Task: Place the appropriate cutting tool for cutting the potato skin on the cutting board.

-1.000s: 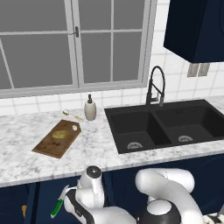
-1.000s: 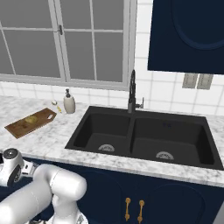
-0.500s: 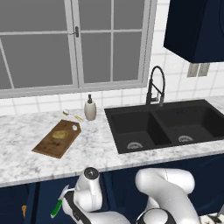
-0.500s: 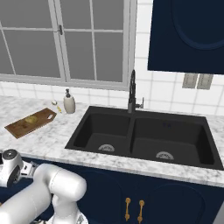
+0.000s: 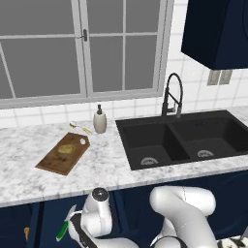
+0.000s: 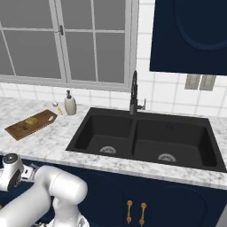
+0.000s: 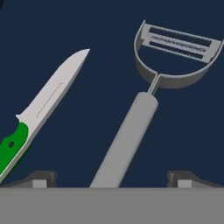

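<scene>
- Hand view: the gripper (image 7: pixel 112 179) had its jaws spread wide, the two small dark fingertips (image 7: pixel 40 177) standing far apart at the bottom with nothing pinched between them.
- Between the tips ran the slim straight handle of the all-grey metal peeler (image 7: pixel 144 113), its wider forked head with the slotted blade lying toward the top right; no tip touched it.
- Beside the peeler, apart from it, lay the green-handled knife with a silver blade (image 7: pixel 41 116), its point aimed up and to the right.
- Both tools lay on a dark navy surface (image 7: pixel 105 30).
- Left base view: the arm hung low before the navy cabinets, below the counter's edge, with the knife's green handle just beside it.
- On the white marble counter (image 5: pixel 101 167) lay the brown wooden rectangular cutting board (image 5: pixel 58 160), left of the black double sink (image 5: pixel 186 138).
- The small yellowish-tan oval potato (image 5: pixel 66 148) rested on the board.
- A cream soap dispenser bottle (image 5: pixel 100 119) stood near the board's far corner.
</scene>
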